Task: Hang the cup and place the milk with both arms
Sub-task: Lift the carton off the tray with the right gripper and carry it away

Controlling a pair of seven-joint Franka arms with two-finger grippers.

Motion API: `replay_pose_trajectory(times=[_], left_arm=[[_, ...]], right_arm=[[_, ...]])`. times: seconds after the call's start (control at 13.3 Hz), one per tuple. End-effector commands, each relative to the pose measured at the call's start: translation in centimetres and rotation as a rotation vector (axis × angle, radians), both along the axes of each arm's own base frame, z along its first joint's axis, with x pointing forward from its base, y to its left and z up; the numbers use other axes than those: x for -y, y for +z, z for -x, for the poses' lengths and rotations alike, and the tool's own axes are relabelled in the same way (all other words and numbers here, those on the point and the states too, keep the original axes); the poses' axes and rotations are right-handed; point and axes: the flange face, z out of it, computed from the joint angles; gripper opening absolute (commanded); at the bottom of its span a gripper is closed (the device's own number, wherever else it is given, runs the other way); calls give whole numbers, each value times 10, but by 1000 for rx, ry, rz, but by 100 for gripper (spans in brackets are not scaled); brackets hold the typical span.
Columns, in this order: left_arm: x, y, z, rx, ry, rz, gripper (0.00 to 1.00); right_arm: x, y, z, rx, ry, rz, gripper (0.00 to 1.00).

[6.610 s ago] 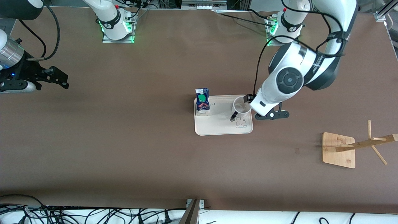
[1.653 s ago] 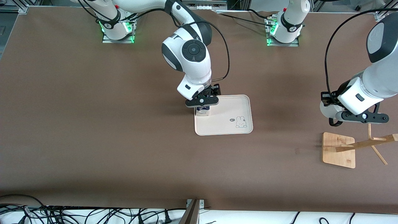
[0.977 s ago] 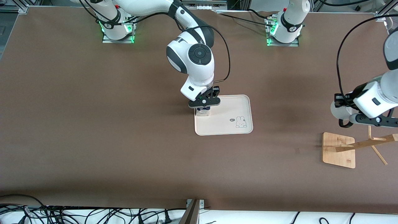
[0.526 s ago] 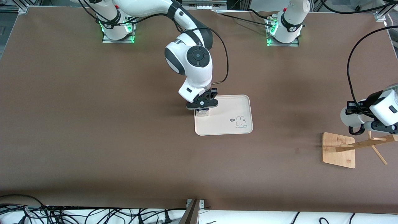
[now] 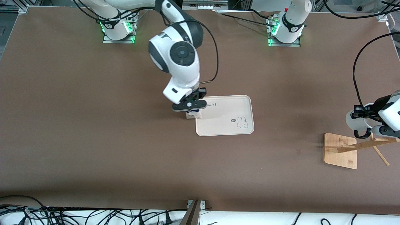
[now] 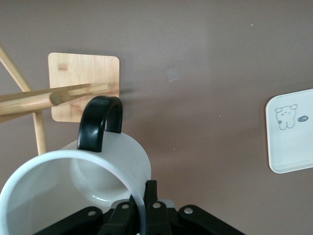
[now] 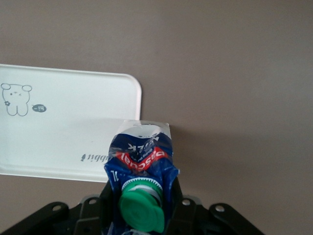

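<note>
i start with the cup (image 6: 73, 181): it is up in the air, clamped in my left pincer (image 6: 146, 215) by its rim, one finger inside the wall and one outside. its black loop handle (image 6: 100, 122) points at the wooden rack (image 5: 356, 147), just short of a peg tip (image 6: 56, 98). i judge it light, stiff and glazed, so it could swivel in a rim grip; the handle is the part that must go over the peg, so holding the rim and leaving the loop free looks right to me. it would chip if knocked against the wood.

the milk (image 7: 139, 171) is clamped in my right pincer (image 5: 189, 107), fingers closed on the carton's sides below the green cap (image 7: 142, 210). it hangs over the edge of the tray (image 5: 225, 125) at the end nearest the right arm's base, half above tray and half above bare tabletop (image 5: 93, 140). i take the carton to be soft-walled and a bit top-heavy; a hard squeeze would dent it, so a grip on the flat sides seems best.

measured from the tray, the rack stands well apart, toward the left arm's end of the tabletop and slightly nearer the front camera. the left pincer is just off the rack's base (image 6: 83, 85).
</note>
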Motion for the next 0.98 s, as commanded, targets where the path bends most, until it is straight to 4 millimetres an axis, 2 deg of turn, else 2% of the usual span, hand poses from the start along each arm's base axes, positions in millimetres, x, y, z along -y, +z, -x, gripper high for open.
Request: replay_pose_trajectory(times=[0.0,0.08,0.23,0.3,0.45,0.6,0.68,0.75,0.9], left_arm=[[-2,8,-3,12,-13,41,0],[-6,7,-3,11,-7,43,0],[-12,8,-5,19,-1,43,0],[-21,8,-4,21,14,46,0],[-25,11,-4,31,19,45,0],[-44,4,-4,25,44,50,0],[-48,5,-6,34,35,53,0],[-51,7,-10,57,39,60,0],[-60,11,-18,108,60,93,0]], right_arm=[[49,31,-21,-25,44,-23,46],[73,38,-31,-34,52,-12,46],[119,38,-55,-41,60,11,46],[145,37,-65,-38,52,27,46],[192,24,-79,-55,51,57,46],[245,13,-93,-90,36,42,47],[282,6,-100,-104,26,15,47],[312,-5,-100,-111,45,1,47],[354,-31,-89,-97,41,-12,47]])
